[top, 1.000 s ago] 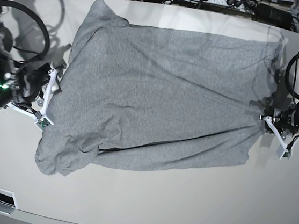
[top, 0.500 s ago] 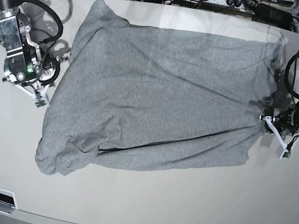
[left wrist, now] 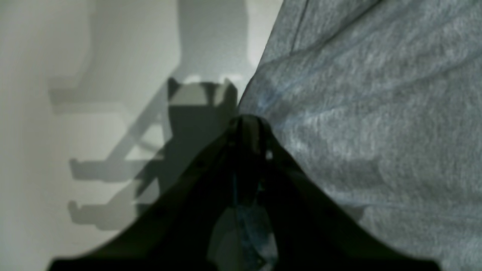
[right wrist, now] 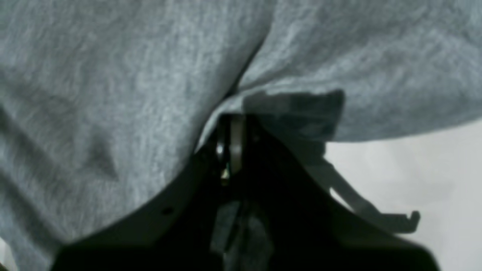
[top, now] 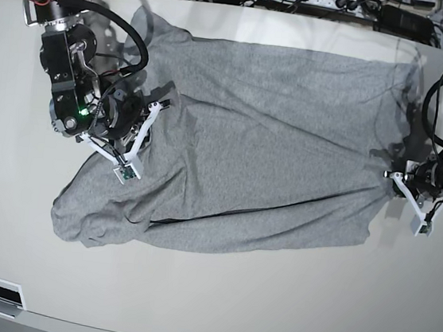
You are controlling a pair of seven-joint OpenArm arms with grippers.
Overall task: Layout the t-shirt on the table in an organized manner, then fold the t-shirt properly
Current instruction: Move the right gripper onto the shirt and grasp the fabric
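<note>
One t-shirt (top: 257, 138) on one table (top: 215, 293), left gripper (top: 395, 176) pinching its edge, right gripper (top: 141, 137) seemingly pinching too.

Both wrist views blurred, close-up. Heather-grey cotton t-shirt (top: 248, 145): black lettering not visible, print side can't be told. Glossy off-white tabletop (top: 214, 301) cut off at base view's edges. Left gripper (left wrist: 248, 126) and right gripper (right wrist: 230, 124): tips dark, cloth betw. jaws unclear in wrist views.
</note>
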